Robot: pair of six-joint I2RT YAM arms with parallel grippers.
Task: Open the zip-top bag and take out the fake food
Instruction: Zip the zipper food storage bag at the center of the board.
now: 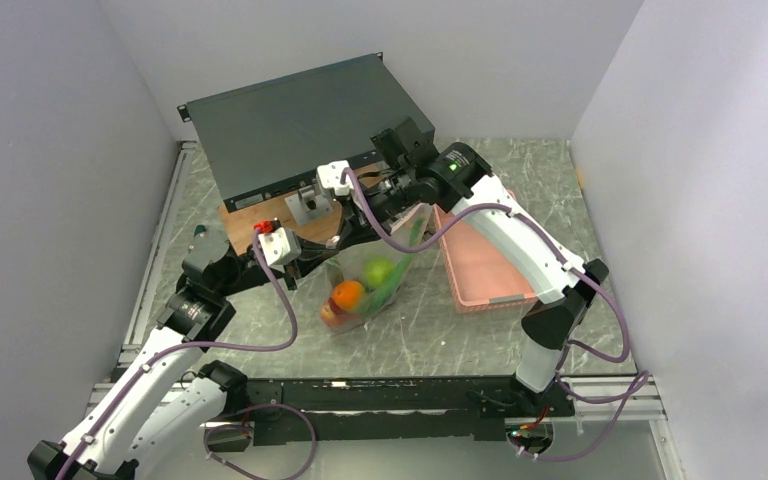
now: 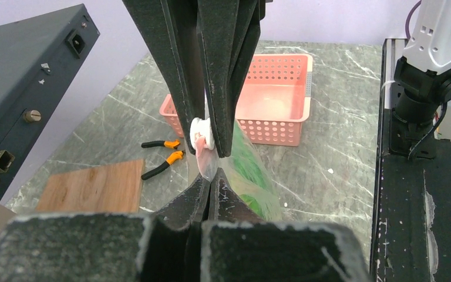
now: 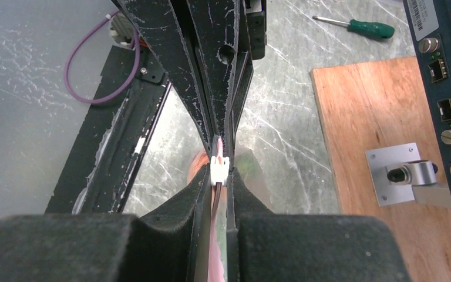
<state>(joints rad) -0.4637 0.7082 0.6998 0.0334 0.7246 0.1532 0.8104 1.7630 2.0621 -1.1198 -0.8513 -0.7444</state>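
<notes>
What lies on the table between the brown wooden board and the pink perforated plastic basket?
Orange-handled pliers lie there, touching neither the wooden board nor the pink basket; the left wrist view shows them.

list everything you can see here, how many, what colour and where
zip-top bag: one, clear, held up mid-table between both grippers
fake food: at least three pieces, green, orange and red, inside the bag
basket: one, pink, on the table right of the bag
pliers: one pair, orange handles, on the table between basket and board
screwdriver: one, green handle, on the table near the board
board: one, brown wood, in front of the box
bracket: one, silver, on the board
box: one, dark grey, back of the table
table: one, grey marbled
left gripper: one, black, shut on the bag's top
right gripper: one, black, shut on the bag's top
</notes>
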